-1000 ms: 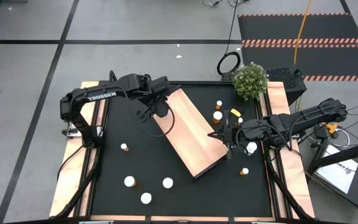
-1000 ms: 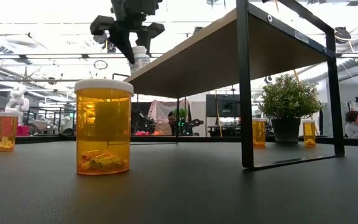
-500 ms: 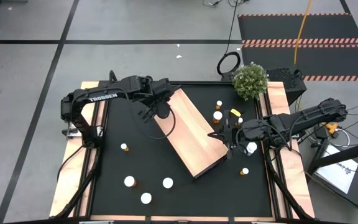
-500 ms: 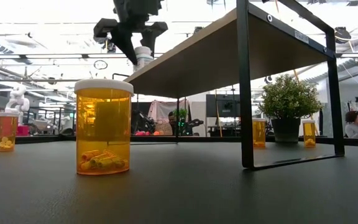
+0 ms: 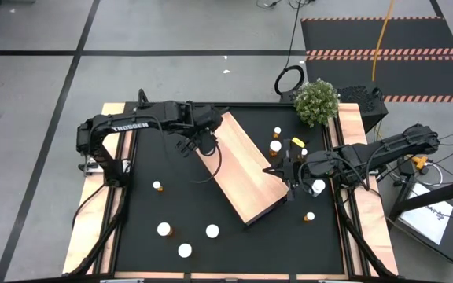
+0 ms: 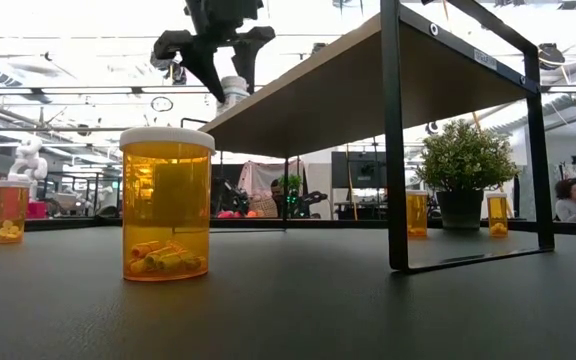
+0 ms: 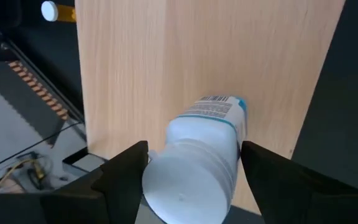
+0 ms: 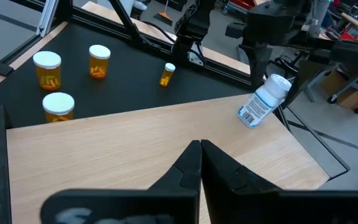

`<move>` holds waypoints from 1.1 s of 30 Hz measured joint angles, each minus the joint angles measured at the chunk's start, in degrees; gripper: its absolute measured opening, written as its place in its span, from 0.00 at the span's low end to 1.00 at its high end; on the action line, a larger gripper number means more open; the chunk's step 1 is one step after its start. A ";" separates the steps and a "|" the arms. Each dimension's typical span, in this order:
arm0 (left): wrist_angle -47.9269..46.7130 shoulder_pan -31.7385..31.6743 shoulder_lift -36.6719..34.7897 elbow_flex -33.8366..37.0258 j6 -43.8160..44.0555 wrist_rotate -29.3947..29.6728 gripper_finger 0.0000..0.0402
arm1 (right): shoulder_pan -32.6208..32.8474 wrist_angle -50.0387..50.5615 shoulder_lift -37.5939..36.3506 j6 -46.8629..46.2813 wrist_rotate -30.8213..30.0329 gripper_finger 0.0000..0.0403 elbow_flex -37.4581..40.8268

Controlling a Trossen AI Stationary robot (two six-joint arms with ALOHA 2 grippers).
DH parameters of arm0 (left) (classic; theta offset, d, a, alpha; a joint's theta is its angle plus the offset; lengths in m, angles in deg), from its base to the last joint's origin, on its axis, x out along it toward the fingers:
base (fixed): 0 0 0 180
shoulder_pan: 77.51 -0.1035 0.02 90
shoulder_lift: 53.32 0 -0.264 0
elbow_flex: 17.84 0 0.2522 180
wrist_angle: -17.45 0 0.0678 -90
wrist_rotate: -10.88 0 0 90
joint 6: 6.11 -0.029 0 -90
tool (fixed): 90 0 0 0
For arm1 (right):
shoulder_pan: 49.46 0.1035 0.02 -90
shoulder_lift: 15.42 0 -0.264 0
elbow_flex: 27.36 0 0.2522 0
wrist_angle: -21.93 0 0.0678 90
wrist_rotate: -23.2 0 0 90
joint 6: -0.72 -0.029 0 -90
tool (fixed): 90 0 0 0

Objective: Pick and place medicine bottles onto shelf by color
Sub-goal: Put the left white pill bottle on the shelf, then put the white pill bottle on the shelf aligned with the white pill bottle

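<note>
The shelf (image 5: 242, 169) is a light-wood board on a black frame, lying aslant across the table's middle. A white medicine bottle (image 8: 263, 99) with a blue-edged label stands tilted on the shelf's far left end. My left gripper (image 5: 203, 141) hangs over it, open, with a finger on either side of the cap end (image 7: 185, 186). My right gripper (image 5: 289, 174) is shut and holds nothing, level at the shelf's right edge. Orange and white-capped bottles stand on the black tabletop. My left gripper comes from above, slanting down, with its fingers (image 7: 126, 171) astride the bottle's cap end. The bottle stands tilted, its bottom edge (image 8: 247, 119) on the shelf board. I cannot tell whether the cap leans on a finger or stands free of both.
Three white-capped bottles (image 5: 185, 250) stand near the table's front left and a small one (image 5: 157, 186) at the left. More bottles (image 5: 274, 146) stand at the far right beside a potted plant (image 5: 317, 102). An orange bottle (image 6: 166, 205) stands close to the low camera.
My left gripper's fingers have spread wider about the white bottle's cap end, as the low view shows. The right arm has kept still.
</note>
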 joint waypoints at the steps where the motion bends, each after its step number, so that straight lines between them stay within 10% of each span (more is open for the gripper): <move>1: -0.01 0.31 -0.01 0.00 -0.01 0.44 0.64 | 0.00 -0.04 0.00 0.00 0.00 0.00 0.00; 33: 5.86 8.74 -9.40 -0.13 12.28 12.41 0.64 | 0.00 -0.06 -0.02 -1.10 -0.01 0.00 0.07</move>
